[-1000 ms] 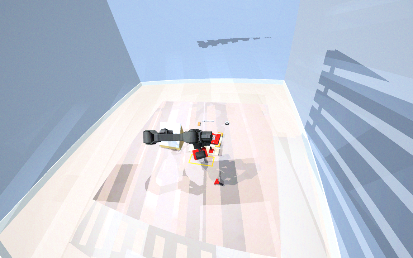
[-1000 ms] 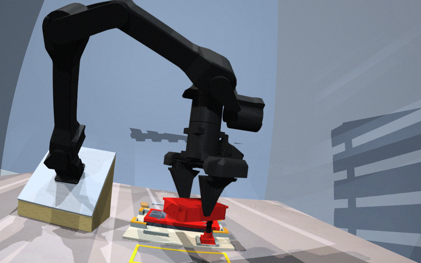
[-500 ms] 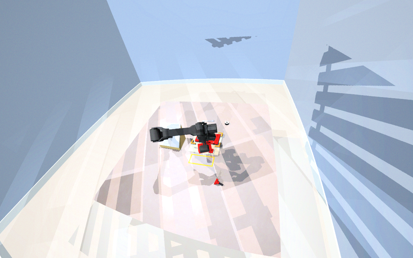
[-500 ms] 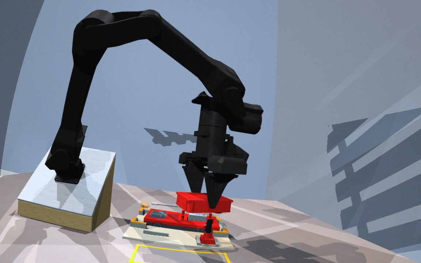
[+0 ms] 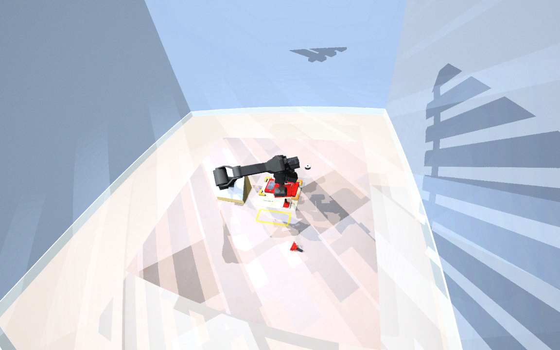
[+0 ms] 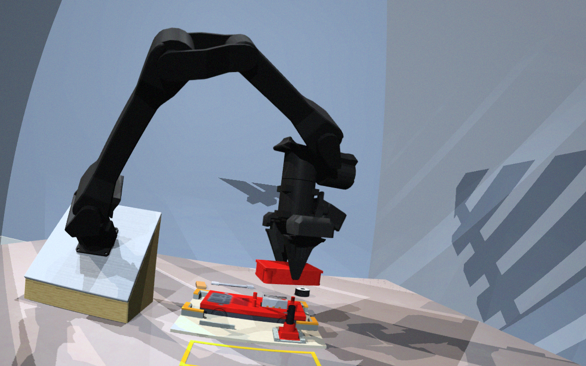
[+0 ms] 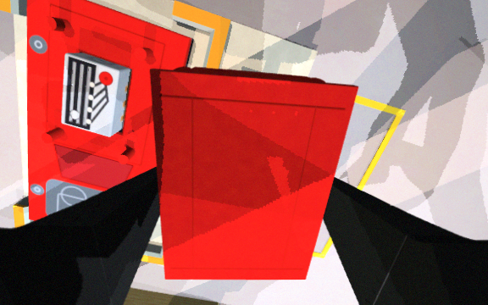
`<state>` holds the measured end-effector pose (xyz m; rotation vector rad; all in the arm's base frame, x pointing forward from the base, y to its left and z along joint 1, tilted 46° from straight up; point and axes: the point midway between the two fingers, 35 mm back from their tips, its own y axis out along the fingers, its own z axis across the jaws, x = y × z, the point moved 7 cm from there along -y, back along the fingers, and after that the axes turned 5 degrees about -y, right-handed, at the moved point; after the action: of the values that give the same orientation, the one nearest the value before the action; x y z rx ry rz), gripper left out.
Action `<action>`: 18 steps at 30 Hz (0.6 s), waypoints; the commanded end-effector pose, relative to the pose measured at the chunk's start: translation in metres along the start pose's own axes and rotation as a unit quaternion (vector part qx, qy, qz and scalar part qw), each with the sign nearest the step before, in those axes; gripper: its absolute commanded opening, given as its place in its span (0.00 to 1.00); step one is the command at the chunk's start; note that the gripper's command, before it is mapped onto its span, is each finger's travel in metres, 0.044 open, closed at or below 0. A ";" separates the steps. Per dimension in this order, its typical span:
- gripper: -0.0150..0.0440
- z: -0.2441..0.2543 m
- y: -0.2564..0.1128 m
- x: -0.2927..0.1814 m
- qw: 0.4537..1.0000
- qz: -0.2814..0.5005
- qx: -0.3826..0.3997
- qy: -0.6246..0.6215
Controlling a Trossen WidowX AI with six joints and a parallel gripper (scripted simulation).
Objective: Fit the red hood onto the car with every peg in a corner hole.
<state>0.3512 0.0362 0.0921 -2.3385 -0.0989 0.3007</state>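
Since the red hood (image 5: 290, 189) (image 6: 267, 272) (image 7: 248, 237) hangs above the jig with its roof up, the step in hand looks to be the carry across to the car, with the fitting not yet begun. The gripper (image 5: 283, 191) (image 6: 288, 269) (image 7: 243, 178) is closed on it, one finger at each of two opposite sides. Below, apart from the hood, sits the chassis (image 6: 236, 305) (image 7: 41, 161), the engine block (image 6: 274, 300) (image 7: 96, 95) in place and pegs (image 6: 255, 299) (image 7: 59, 24) standing bare; the wrist view shows all four. The jig (image 5: 273, 204) (image 6: 249, 334) (image 7: 23, 85) lies nearer the worktop's (image 5: 347, 152) far edge than its near one, as the top view has it.

Next, I'd bring the hood over the engine and square its edges to the deck, for the wrist view suggests some turn between them. Only then should it go straight down, slowly; a skewed descent could land a boss on a peg or catch the block. Whether the holes line up cannot be told, the underside being hidden.

Towards the near edge, a yellow outline (image 5: 272, 210) (image 6: 249, 347) (image 7: 379, 148) lies beside the jig. A dark-stemmed red piece (image 5: 293, 247) lies farther that way, towards the near right corner, well apart from the work.
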 end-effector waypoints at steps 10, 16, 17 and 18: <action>0.25 0.053 0.003 0.018 0.998 0.004 0.001 0.060; 0.25 0.077 0.003 0.024 0.996 0.004 -0.002 0.086; 0.25 0.081 0.004 0.025 0.996 0.005 -0.002 0.091; 0.25 0.085 0.004 0.026 0.995 0.005 -0.003 0.096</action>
<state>0.3556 0.0900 0.0356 -2.3600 -0.0144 0.1029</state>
